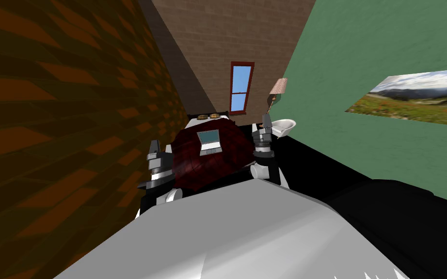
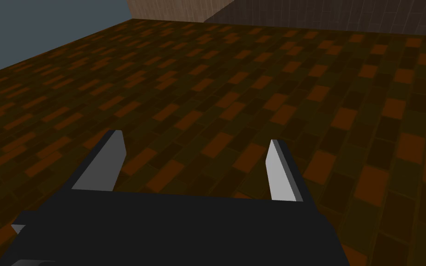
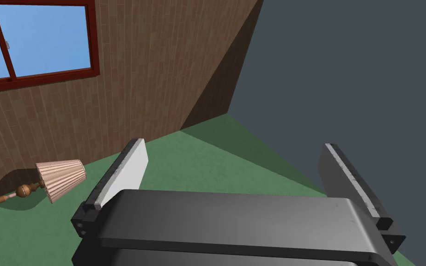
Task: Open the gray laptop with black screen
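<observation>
A small grey laptop (image 1: 209, 142) lies on the dark red quilted bed (image 1: 193, 164) straight ahead of me. A pale blue-grey panel and a strip of keys show on it; I cannot tell how far its lid stands. My left gripper (image 1: 154, 147) hangs at the bed's left edge, apart from the laptop, and its fingers stand open (image 2: 196, 138) with nothing between them, facing an orange-brown brick wall. My right gripper (image 1: 267, 121) is raised at the bed's right side, also open (image 3: 234, 144) and holding nothing.
The brick wall (image 1: 62, 121) runs close along my left. Two cushions (image 1: 208, 116) sit at the bed's head below a red-framed window (image 1: 241, 87). A white basin-shaped seat (image 1: 283, 127) and a pink-shaded lamp (image 1: 278, 87) stand at the right. A black area (image 1: 324, 169) lies beside the bed.
</observation>
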